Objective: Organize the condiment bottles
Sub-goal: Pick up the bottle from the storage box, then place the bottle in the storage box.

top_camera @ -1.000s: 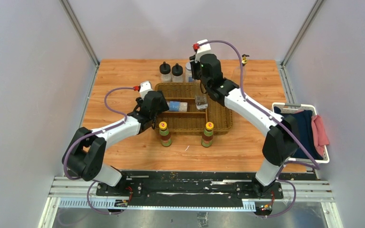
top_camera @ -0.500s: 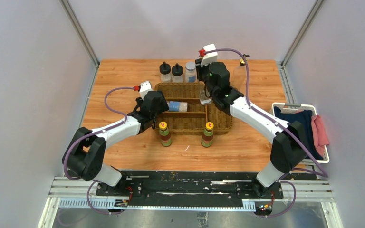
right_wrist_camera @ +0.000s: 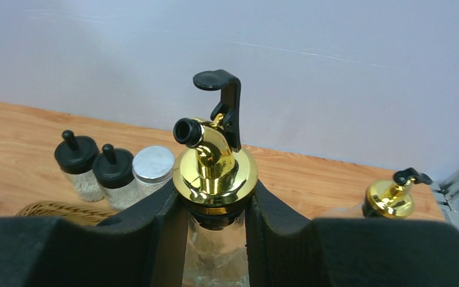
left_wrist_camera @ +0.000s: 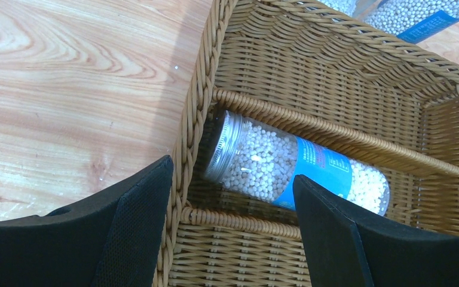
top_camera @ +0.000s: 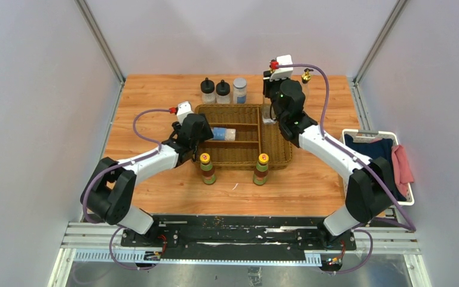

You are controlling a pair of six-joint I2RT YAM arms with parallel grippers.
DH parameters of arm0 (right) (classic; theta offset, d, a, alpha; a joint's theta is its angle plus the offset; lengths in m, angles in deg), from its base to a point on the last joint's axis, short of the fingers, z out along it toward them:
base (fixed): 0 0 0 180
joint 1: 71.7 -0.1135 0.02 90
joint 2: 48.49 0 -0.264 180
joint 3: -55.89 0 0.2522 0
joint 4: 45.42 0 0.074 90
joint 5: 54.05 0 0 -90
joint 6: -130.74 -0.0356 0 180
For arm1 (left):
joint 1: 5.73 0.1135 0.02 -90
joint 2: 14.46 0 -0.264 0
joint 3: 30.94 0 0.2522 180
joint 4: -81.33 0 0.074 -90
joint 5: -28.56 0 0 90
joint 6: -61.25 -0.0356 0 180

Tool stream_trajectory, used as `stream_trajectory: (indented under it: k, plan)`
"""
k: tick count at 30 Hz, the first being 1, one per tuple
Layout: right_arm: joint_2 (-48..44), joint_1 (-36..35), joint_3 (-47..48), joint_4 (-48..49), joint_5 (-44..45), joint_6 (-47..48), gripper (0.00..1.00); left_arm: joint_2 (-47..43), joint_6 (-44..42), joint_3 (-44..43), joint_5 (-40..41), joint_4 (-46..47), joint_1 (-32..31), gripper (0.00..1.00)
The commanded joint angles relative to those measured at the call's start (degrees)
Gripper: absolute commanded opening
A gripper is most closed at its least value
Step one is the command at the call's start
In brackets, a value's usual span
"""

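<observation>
My right gripper [top_camera: 271,107] is shut on the neck of a tall clear gold-topped bottle [right_wrist_camera: 215,173] and holds it upright over the back right of the wicker basket [top_camera: 278,152]. A second gold-topped bottle [top_camera: 305,76] stands at the back right and shows in the right wrist view [right_wrist_camera: 390,198]. My left gripper [left_wrist_camera: 232,173] is open at the basket's left rim, above a grey-lidded jar [left_wrist_camera: 293,167] of white beads lying on its side in a left compartment. Two black-capped bottles [top_camera: 208,89] [top_camera: 223,91] and a grey-lidded jar [top_camera: 239,89] stand behind the basket. Two yellow-capped bottles [top_camera: 207,168] [top_camera: 261,169] stand in front.
A white bin [top_camera: 407,194] with dark and pink cloths sits at the table's right edge. Grey walls enclose the table on three sides. The basket [left_wrist_camera: 334,78] has wicker dividers between its compartments.
My right arm has carried the gold-topped bottle to the right, from over the basket's middle to its back right part. The left arm has hardly moved.
</observation>
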Motion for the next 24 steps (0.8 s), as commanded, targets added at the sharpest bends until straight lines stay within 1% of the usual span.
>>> stream_trajectory:
  k: [1,13,21,24]
  plan:
    - [-2.7,2.4,-1.4,10.0,1.0,-0.6,0.0,1.2,0.0,-1.5,1.2,0.8,-0.4,0.79]
    - [1.1,6.5,-5.1,16.1,-2.3,-4.3,0.0,3.8,0.6,-2.4,1.6,0.9,-0.4,0.78]
    - [5.7,7.4,-5.0,19.4,-5.0,-5.7,0.0,6.6,1.6,-3.4,2.2,0.9,-0.4,0.79]
    - [6.9,7.4,-4.5,19.8,-5.6,-7.6,0.0,7.6,2.2,-3.6,2.7,0.8,-0.3,0.79]
